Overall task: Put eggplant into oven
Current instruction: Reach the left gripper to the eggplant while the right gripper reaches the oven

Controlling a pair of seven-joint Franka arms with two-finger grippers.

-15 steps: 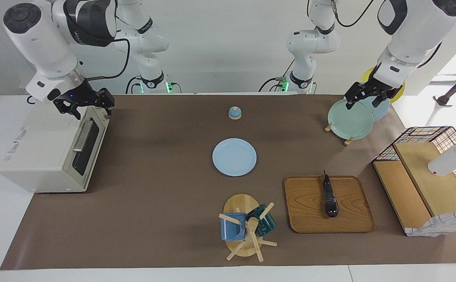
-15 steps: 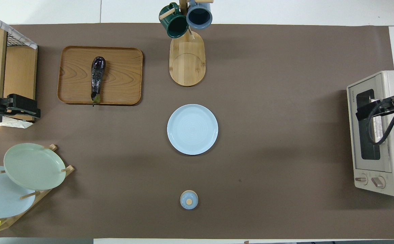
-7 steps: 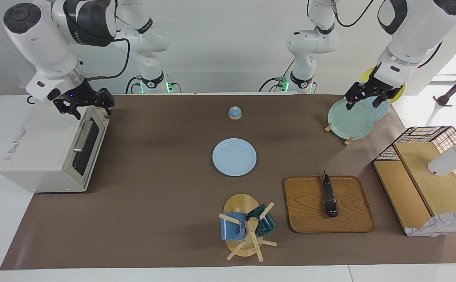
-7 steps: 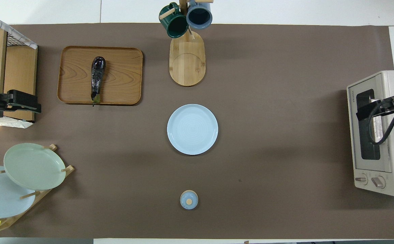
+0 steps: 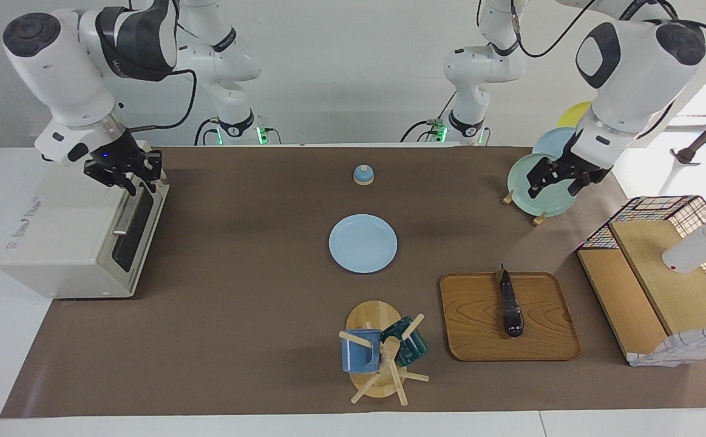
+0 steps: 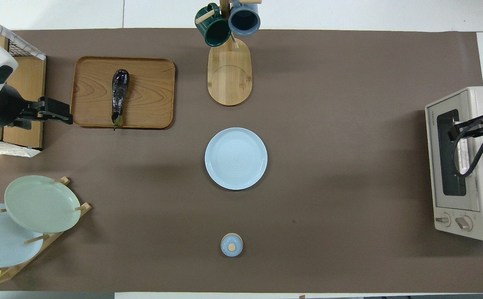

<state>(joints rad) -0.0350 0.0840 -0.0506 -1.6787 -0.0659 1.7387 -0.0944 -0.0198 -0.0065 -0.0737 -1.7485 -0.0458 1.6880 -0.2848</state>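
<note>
Partly cable-hidden oven (image 6: 465, 164) door.

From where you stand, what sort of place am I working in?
Most likely a lab bench staged as a mock kitchen: a brown mat covers a white table between two Franka arms, with an oven, a mug tree, a plate rack and an eggplant on a wooden tray.
</note>
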